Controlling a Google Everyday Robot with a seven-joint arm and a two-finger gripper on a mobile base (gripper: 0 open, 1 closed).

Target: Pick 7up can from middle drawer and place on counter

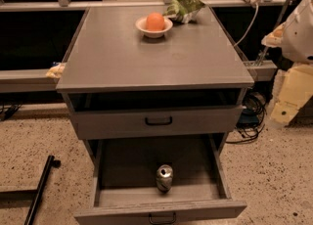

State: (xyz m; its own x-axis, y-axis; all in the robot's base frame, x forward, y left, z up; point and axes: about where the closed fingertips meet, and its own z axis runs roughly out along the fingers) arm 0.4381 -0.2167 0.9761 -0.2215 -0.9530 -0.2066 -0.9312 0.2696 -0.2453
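The 7up can [164, 177] is in the open middle drawer [132, 163], near the drawer's front and about centred. Its silver top with the pull tab faces up toward the camera. The drawer is pulled far out, and its black handle shows at the bottom edge. The counter [146, 60] is the grey top of the cabinet above it. My gripper [275, 36] is at the right edge of the view, beside the counter's right side and higher than it. It is far from the can and holds nothing that I can see.
A white bowl [146, 30] holding an orange [155, 21] stands at the back of the counter, with a green bag [184, 8] behind it. A shallower drawer front [157, 121] sits above the open drawer. Cables [252, 116] lie on the floor at right, and a black bar [40, 187] at left.
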